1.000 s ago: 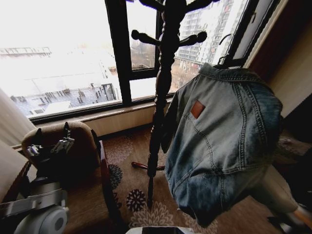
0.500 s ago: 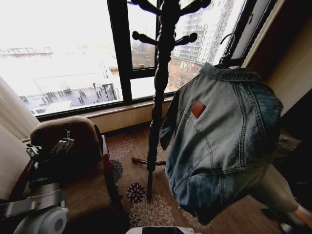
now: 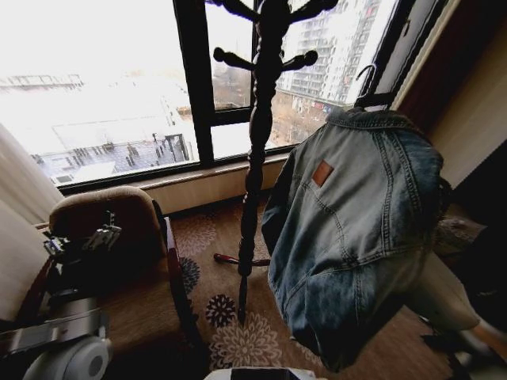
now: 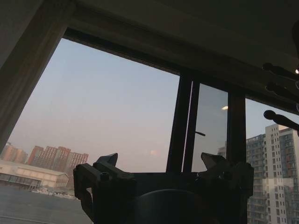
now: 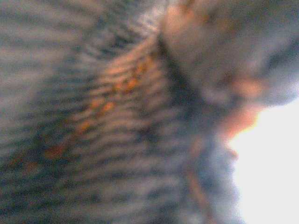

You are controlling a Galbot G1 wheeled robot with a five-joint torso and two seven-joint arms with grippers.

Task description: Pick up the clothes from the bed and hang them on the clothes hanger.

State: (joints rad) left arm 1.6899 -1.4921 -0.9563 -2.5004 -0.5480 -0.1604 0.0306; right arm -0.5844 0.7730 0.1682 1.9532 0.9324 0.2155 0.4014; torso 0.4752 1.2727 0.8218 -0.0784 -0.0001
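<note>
Change since the earlier frames: the light-blue washed denim jacket [image 3: 356, 229] has swung slightly, its collar a touch lower and its body turned a little further side-on; the wider scene has shifted slightly with the head camera. Item: jacket, held aloft to the right of the dark turned-wood coat stand [image 3: 257, 134], back panel and small brown leather patch [image 3: 322, 172] facing the camera, hem hanging free above the patterned floral carpet [image 3: 230, 317]. Item: thin black coat hanger [image 3: 371, 93], its hook and top bar showing just above the collar, near the window frame; it appears to sit inside the shoulders, though the denim hides the arms of it. Item: right gripper, buried in the cloth; the right wrist view gives close denim weave with orange stitching [image 5: 93, 116], and its fingers are nearly closed, most likely on something held. Item: left gripper [image 3: 83, 241], parked low at the left over the brown upholstered armchair [image 3: 119, 218], fingers [image 4: 108, 161] spread apart and holding nothing, pointed toward the window. Progress, by judgement: pick-up done, garment seemingly on the hanger; outstanding is hooking the hanger onto a peg of the stand, which is not yet done.
</note>
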